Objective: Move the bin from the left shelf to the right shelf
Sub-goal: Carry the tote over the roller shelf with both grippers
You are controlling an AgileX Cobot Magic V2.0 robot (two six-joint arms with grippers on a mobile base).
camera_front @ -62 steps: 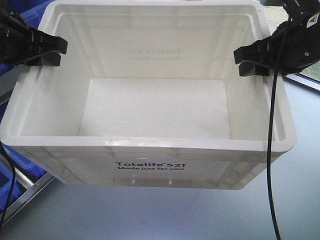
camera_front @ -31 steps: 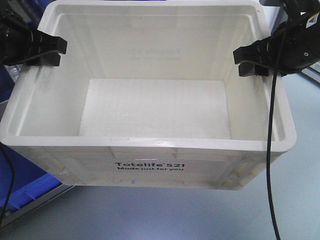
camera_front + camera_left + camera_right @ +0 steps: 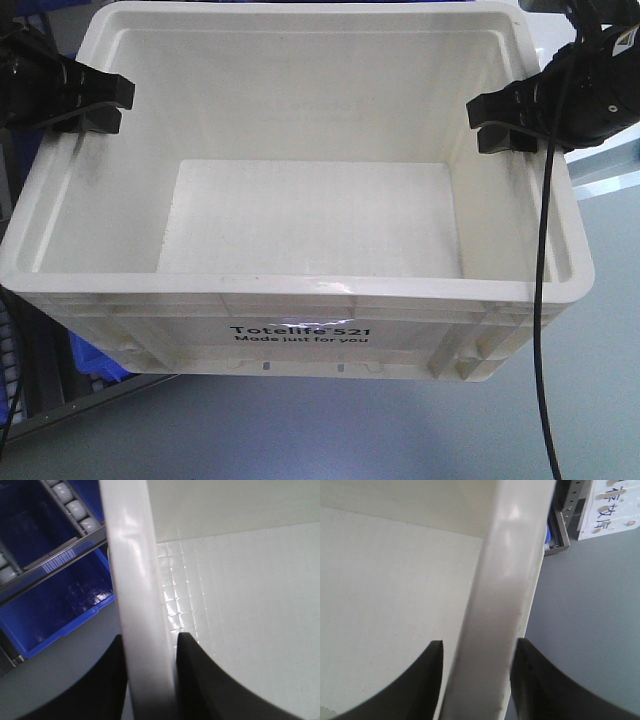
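Note:
The white bin (image 3: 300, 335), printed "Totelife 521", fills the front view, empty and held up off the floor. My left gripper (image 3: 95, 105) is shut on its left rim, one finger inside the wall and one outside. My right gripper (image 3: 505, 120) clamps the right rim the same way. In the left wrist view the bin's rim (image 3: 135, 580) runs between the black fingers of the left gripper (image 3: 149, 642). In the right wrist view the bin's rim (image 3: 505, 570) sits between the fingers of the right gripper (image 3: 477, 647).
Blue bins (image 3: 55, 610) sit on a roller shelf (image 3: 75, 510) just left of the held bin, and one blue bin's corner (image 3: 95, 360) shows under it. Grey floor (image 3: 400, 430) lies below. A shelf post with a labelled sign (image 3: 612, 505) stands to the right.
The blue bins and shelf rail at the lower left now reach further right, with a blue bin showing under the held bin's lower left corner. Both grippers keep the same hold on the rims.

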